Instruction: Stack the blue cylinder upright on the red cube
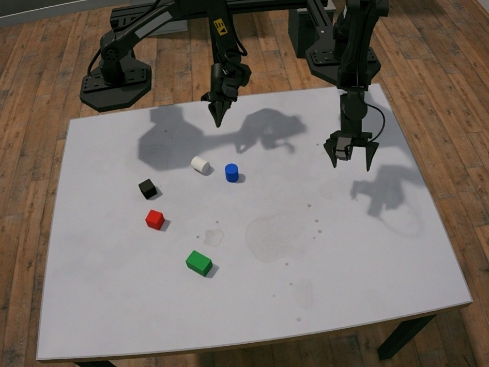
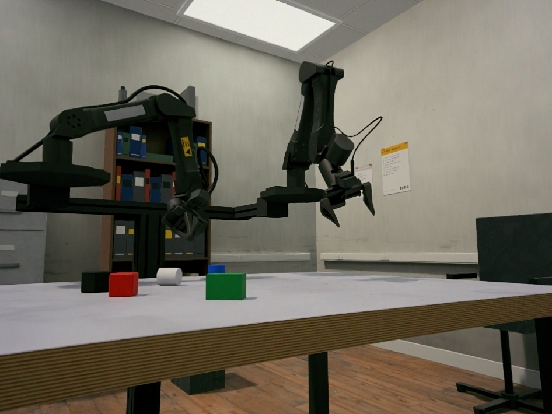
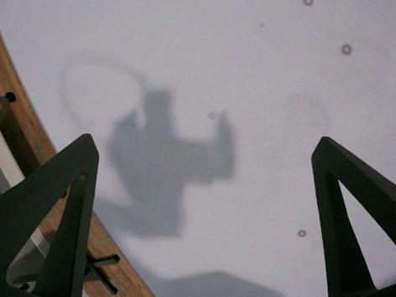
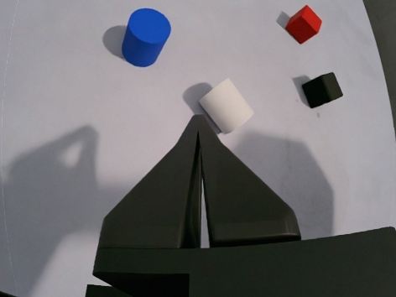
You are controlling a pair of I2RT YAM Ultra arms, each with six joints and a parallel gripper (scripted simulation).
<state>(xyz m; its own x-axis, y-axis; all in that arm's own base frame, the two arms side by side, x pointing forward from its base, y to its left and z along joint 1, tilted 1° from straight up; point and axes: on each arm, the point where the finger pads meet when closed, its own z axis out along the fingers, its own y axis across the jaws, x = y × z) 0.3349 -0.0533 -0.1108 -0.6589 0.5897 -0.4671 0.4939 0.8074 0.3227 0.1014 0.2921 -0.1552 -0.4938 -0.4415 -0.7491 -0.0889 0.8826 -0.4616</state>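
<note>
The blue cylinder stands upright on the white table top, near the middle of its far half; it also shows in the right wrist view and, mostly hidden behind the green block, in the exterior view. The red cube sits apart from it, nearer the front left. My right gripper is shut and empty, hanging above the table behind the cylinder. My left gripper is open and empty, high over the far right of the table.
A white cylinder lies on its side just left of the blue one. A black cube sits behind the red cube. A green block lies towards the front.
</note>
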